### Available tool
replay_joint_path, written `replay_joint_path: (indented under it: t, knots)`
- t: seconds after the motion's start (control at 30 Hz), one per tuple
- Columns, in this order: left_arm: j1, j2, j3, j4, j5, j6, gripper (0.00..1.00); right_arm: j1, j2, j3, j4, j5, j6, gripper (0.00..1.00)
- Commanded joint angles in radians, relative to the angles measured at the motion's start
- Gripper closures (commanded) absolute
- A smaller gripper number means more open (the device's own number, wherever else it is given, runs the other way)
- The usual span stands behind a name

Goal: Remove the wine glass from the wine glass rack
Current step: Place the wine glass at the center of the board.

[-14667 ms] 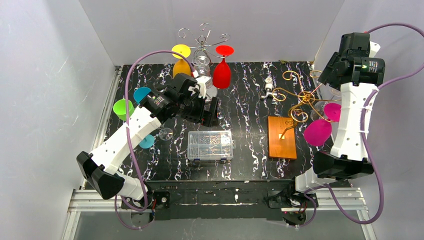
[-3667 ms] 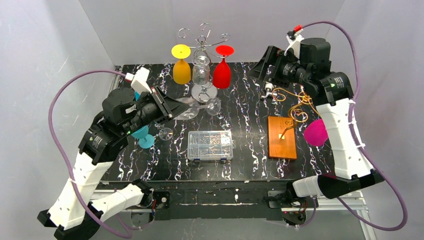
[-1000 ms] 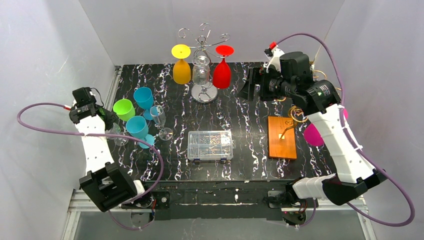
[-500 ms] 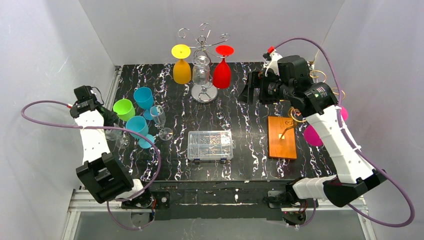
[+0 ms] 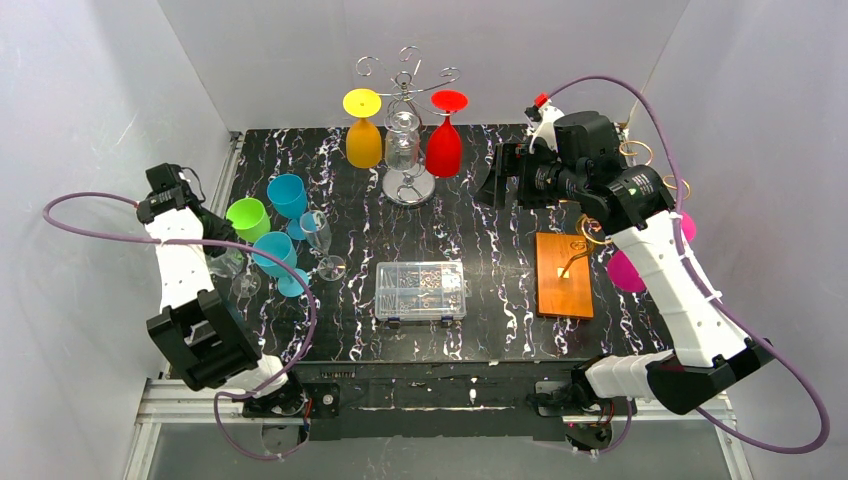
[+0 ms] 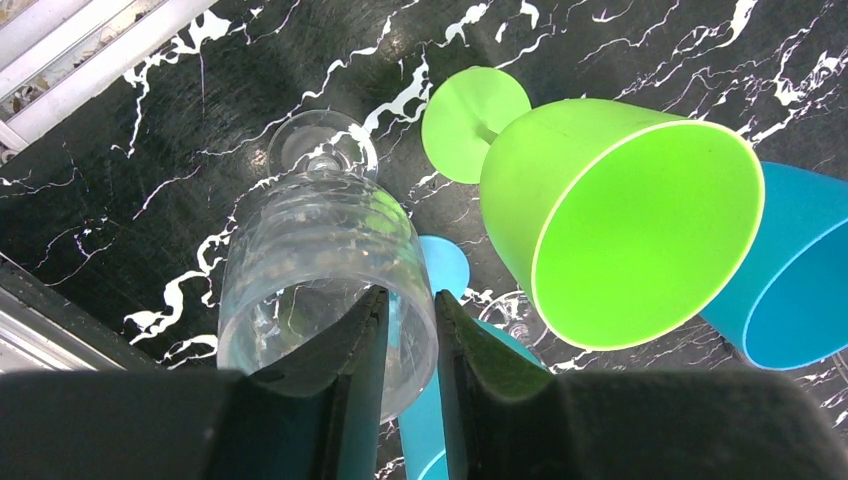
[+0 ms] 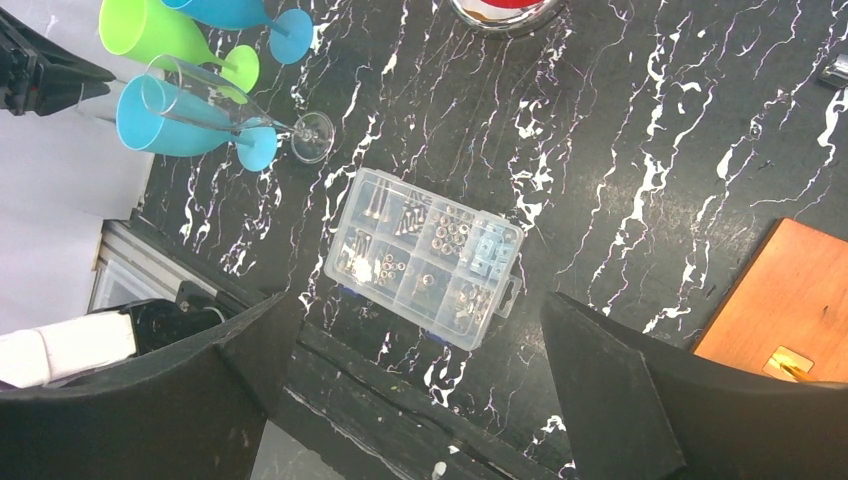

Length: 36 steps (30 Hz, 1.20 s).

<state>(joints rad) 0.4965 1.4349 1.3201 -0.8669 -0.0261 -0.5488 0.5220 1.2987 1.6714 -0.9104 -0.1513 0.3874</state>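
The upright clear wine glass (image 6: 310, 250) stands directly under the left pincer (image 6: 410, 305), whose near-closed jaws straddle its rim, grip unclear.

White panel walls (image 5: 90, 100) enclose a black desk (image 5: 500, 280) veined in white, evenly and brightly lit, with an aluminium rail (image 5: 170, 398) along its near edge.

a pink glass (image 5: 632, 268) sits half hidden behind the right arm (image 5: 668, 262); the near rim of the clear glass (image 6: 320, 250) vanishes behind the left claw (image 6: 410, 300), grip unclear; a blue glass (image 6: 792, 290) is cropped at the frame's edge.
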Motion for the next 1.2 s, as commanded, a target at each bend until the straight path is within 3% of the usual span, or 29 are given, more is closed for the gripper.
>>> replay_joint_path:
  t: [0.0, 0.53, 0.87, 1.17]
  knots:
    - [0.008, -0.002, 0.058, -0.048, -0.004, 0.019, 0.74, 0.004, -0.017, 0.005, 0.042, 0.018, -0.021, 0.00]
    - [0.008, -0.015, 0.130, -0.116, -0.019, 0.042, 0.64, 0.004, -0.021, 0.006, 0.047, 0.016, -0.020, 0.00]
    - [0.007, -0.102, 0.160, -0.164, 0.006, 0.069, 0.50, 0.004, -0.009, 0.061, 0.019, 0.027, -0.025, 0.00]
    - [-0.068, -0.193, 0.192, -0.210, 0.058, 0.098, 0.21, 0.004, 0.015, 0.173, -0.032, 0.100, -0.018, 0.00]
